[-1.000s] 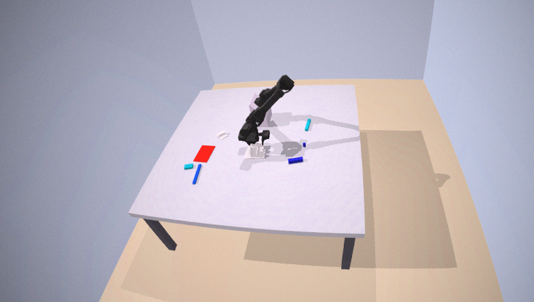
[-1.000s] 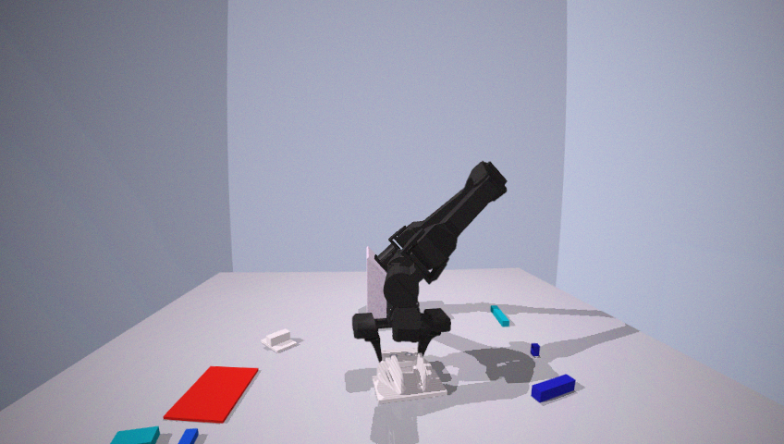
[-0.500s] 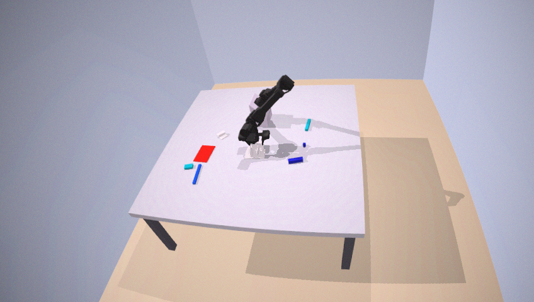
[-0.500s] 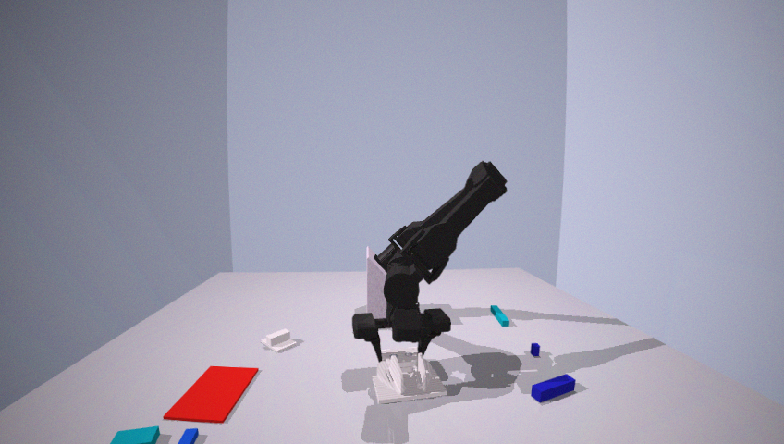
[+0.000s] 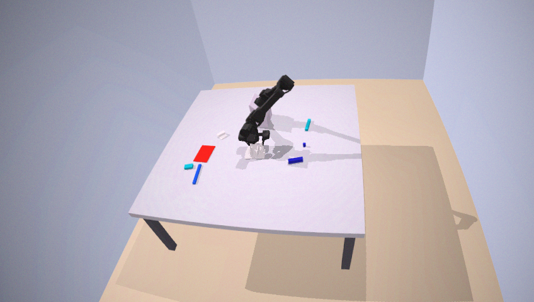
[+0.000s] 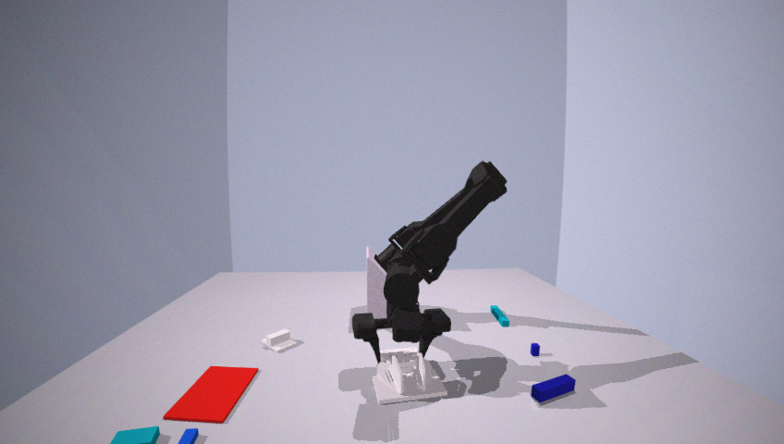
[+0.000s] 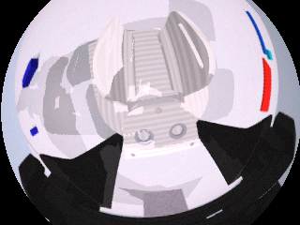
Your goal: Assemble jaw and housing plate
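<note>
Sitting just beyond and below my fingertips is a low white base [image 5: 254, 157] [image 6: 412, 398] [image 7: 160, 136], with one curved jaw [image 5: 252, 150] [image 6: 397, 374] [image 7: 185, 52] and the other curved jaw [image 5: 259, 149] [image 6: 422, 373] [image 7: 110, 52] standing up from it. My gripper [image 5: 257, 145] [image 6: 400, 357] [image 7: 157, 130] is spread wide with nothing held, its fingers either side of the base's near end.

I judge these jaws light, stiff and rather slick, with thin walls that could tip or twist under a lopsided squeeze. I would pinch the one to be fitted low, near its geared end, and ease it down without forcing the teeth. Whether they mesh I cannot tell.

Farther off, on the same side of me as the red sheet [image 5: 204, 153] [image 6: 212, 393] [image 7: 266, 84], lies a small white plate with a ridge [image 5: 222, 134] [image 6: 278, 339], probably the housing plate. It too looks light and rigid; the ridge is the place to take it, keeping it level.

The wrist view gives me two round stubs [image 7: 143, 136] inside rings, close before my fingertips, which the exterior view does not make out. The exterior view shows my fingertips low beside the jaws; the ridged plate appears there and from the top, but not at my wrist.
</note>
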Motion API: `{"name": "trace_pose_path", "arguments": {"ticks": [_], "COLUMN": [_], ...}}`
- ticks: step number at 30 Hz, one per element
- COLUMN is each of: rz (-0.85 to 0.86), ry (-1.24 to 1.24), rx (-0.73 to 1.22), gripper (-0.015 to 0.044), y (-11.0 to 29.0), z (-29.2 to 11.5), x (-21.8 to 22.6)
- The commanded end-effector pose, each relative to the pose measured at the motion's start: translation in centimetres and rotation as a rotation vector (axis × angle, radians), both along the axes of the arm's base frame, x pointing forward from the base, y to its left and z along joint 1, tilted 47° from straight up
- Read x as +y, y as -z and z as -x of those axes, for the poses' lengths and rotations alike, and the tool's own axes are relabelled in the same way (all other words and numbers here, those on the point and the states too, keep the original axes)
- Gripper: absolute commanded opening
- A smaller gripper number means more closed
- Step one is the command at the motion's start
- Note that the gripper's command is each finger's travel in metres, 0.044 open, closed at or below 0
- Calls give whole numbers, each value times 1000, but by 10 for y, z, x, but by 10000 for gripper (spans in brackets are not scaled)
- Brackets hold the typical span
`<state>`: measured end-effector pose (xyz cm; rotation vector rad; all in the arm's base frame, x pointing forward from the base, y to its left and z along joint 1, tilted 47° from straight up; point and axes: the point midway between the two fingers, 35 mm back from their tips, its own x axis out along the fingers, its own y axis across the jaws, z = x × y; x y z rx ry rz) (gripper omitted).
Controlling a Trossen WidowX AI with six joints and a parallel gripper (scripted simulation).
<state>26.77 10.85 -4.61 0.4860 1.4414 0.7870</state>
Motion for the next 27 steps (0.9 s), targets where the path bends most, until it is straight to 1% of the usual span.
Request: {"name": "trace_pose_path", "arguments": {"ticks": [1, 13, 16, 21, 26, 27], "rz": [0, 1, 4, -1, -2, -6], "ry": [0, 0, 2, 4, 4, 15], "rx": [0, 0, 0, 3, 3, 9], "gripper": [440, 440, 440, 440, 440, 440], "y": [0, -1, -14, -49, -51, -44], "z": [0, 0, -4, -4, -4, -6], "x": [0, -2, -17, -53, -55, -50]}}
